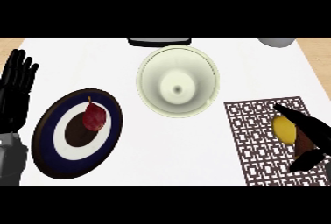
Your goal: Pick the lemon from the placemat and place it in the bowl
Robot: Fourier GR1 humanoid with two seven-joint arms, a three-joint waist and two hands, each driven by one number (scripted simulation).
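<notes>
White counter (84,48): lemon (282,128) on placemat (258,144) near right edge, right hand (309,135) fingers curled round it. Bowl (177,82) mid-counter. Left hand (18,87) open, resting at left edge.

The left hand (18,89) is glossy black with segmented fingers (19,65) on a grey forearm (12,157); the right hand (309,135) is likewise black, its fingers slim and rounded.

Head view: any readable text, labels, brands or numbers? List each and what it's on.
None readable.
Plate: plain rings only, no lettering.
Placemat: lattice pattern, not text.
Bowl, lemon and the red fruit: unmarked.
Both hands, left and right: no markings.
</notes>
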